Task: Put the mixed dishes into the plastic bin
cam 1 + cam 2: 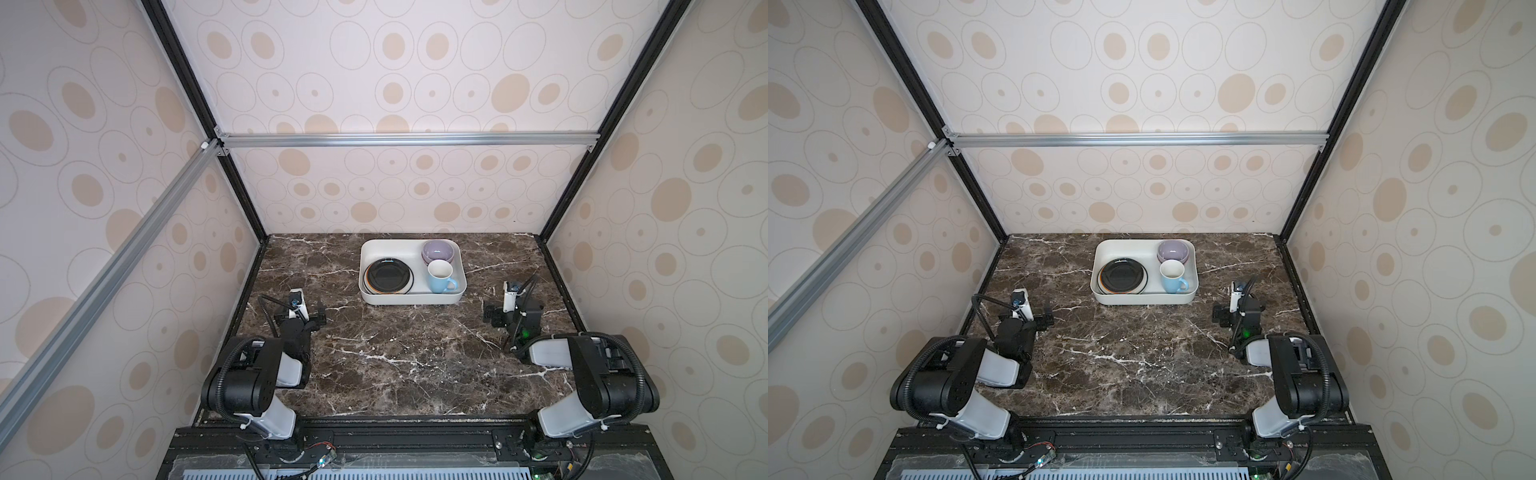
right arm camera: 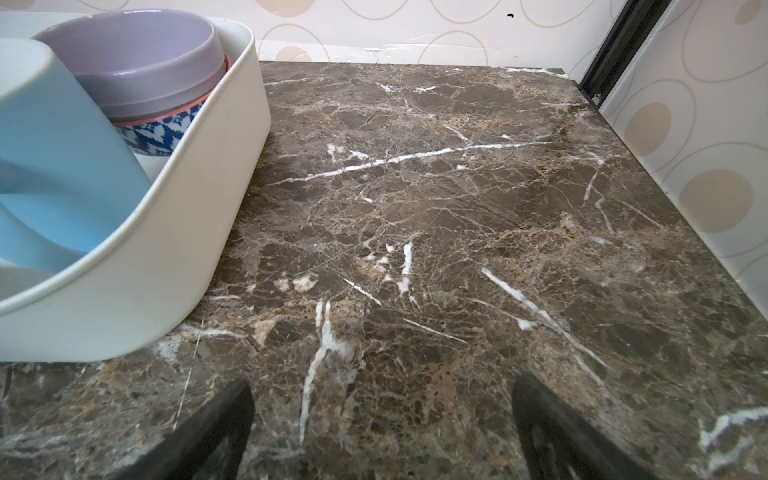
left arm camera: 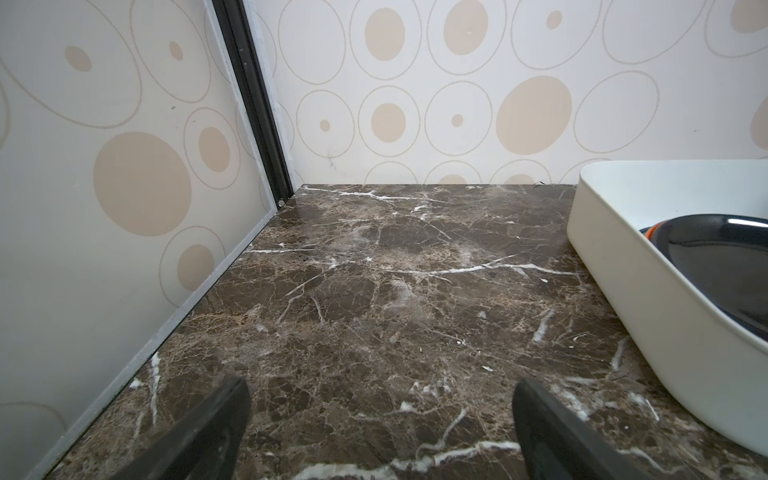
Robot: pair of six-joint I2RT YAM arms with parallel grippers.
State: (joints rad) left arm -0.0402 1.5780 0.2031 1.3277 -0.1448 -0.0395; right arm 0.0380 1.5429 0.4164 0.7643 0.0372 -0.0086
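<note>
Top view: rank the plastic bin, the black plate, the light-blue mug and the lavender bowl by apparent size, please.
1. Plastic bin
2. Black plate
3. Light-blue mug and lavender bowl: about alike; the mug partly hides the bowl, so I won't rank them.

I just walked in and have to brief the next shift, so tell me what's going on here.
The job looks done. The plastic bin holds the stacked plates, black one on top, with the lavender bowl and the upright light-blue mug beside them. No dish lies outside it on the marble table. The left claw and right claw are open and empty, one on each side of the bin, touching nothing.
</note>
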